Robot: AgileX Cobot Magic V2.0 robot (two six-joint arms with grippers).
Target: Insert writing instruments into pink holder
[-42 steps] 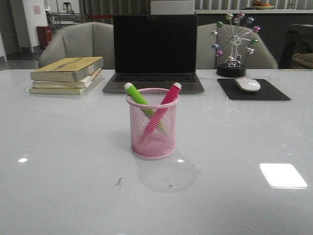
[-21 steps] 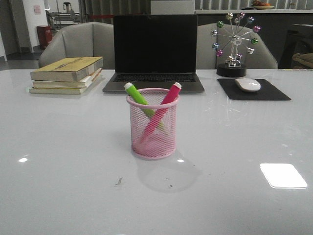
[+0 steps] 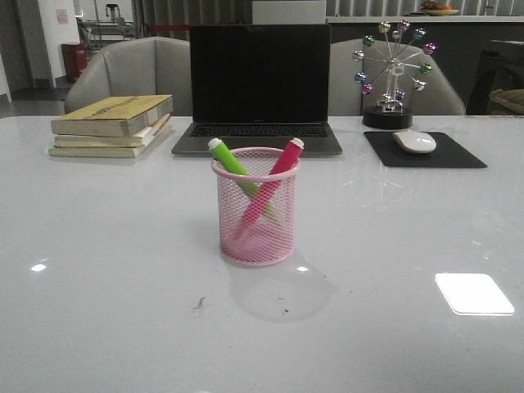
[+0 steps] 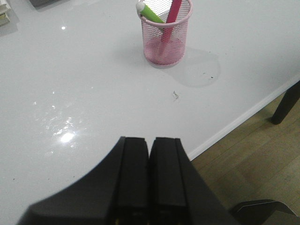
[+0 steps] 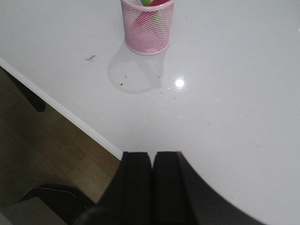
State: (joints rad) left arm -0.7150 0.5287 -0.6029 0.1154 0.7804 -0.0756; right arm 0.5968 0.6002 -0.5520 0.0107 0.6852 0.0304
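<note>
Both pens, green pen point(image 3: 232, 164) and pink pen point(image 3: 272, 184), stand crossed inside the cup point(image 3: 256, 206). Left pincer point(image 4: 150, 154) and right pincer point(image 5: 152, 166) are pressed together, empty, well short of the cup. Risk: a careless arm sweep forward could topple it.

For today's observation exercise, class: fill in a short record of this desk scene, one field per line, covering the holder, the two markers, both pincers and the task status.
holder: pink mesh cup, upright on the white table
green marker: inside cup, leaning left
pink marker: inside cup, leaning right, crossing the green one
left pincer: shut, empty, away from cup
right pincer: shut, empty, away from cup
behind cup: laptop, books, mouse
task status: both markers in
</note>
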